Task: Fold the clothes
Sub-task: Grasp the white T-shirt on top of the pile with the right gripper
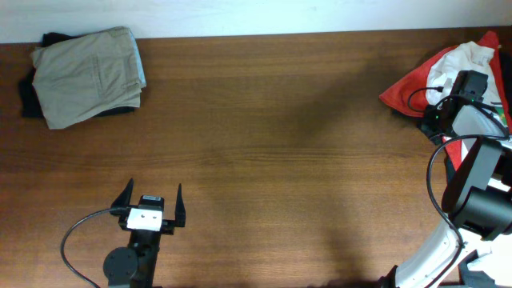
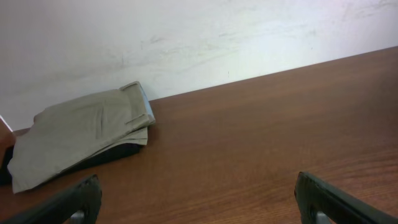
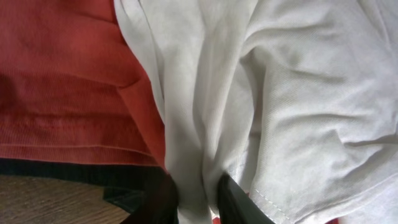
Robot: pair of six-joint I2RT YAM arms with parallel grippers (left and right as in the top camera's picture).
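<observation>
Pinched a fold of the white shirt (image 3: pixel 298 93) in the nearly closed right end effector (image 3: pixel 196 200), over the red garment (image 3: pixel 62 74) at the desk's (image 1: pixel 280 160) far right. Held the left end effector (image 1: pixel 154 192) wide open, gripping nothing, above the desk. Found the khaki garment (image 1: pixel 90 76) folded atop a dark garment (image 1: pixel 30 102), far left.

**Cloth on wood, mostly matt**

I see the table (image 1: pixel 280 160) as brown wood, smooth with a faint sheen. The khaki trousers (image 1: pixel 90 76) look like matt woven cloth. The white shirt (image 3: pixel 298 93) is thin, soft, matt fabric; the red garment (image 3: pixel 56 74) shows a fine knit.
</observation>
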